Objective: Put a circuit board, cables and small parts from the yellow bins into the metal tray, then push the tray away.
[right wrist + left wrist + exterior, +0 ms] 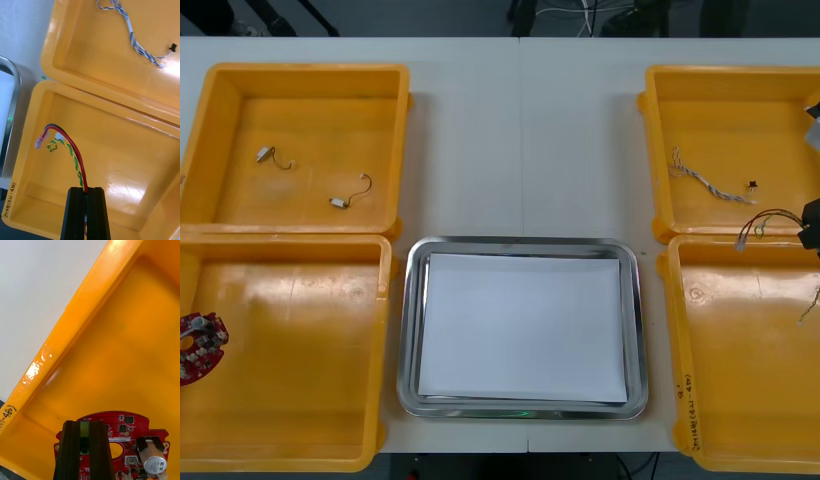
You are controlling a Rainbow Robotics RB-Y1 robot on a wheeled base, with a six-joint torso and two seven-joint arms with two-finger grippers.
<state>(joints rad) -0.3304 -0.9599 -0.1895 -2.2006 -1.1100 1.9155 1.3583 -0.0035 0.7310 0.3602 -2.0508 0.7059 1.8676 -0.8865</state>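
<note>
Black fingers of right gripper [87,190] pinched tight on red and yellow cable [73,155]. Cable rises out of fingers, free plug end leading toward metal tray [409,330]. Load hangs over right near bin [740,400], close to its far rim.

Left gripper [85,423] clamped on edge of round red circuit board [123,429], at outer side of left near bin [300,300], well apart from tray.

Tray sits between bins, inboard of both loads, white inside, nothing in it. Judgement: cable nearer tray than board; right arm has shorter carry, toward robot's left, plug end first.
</note>
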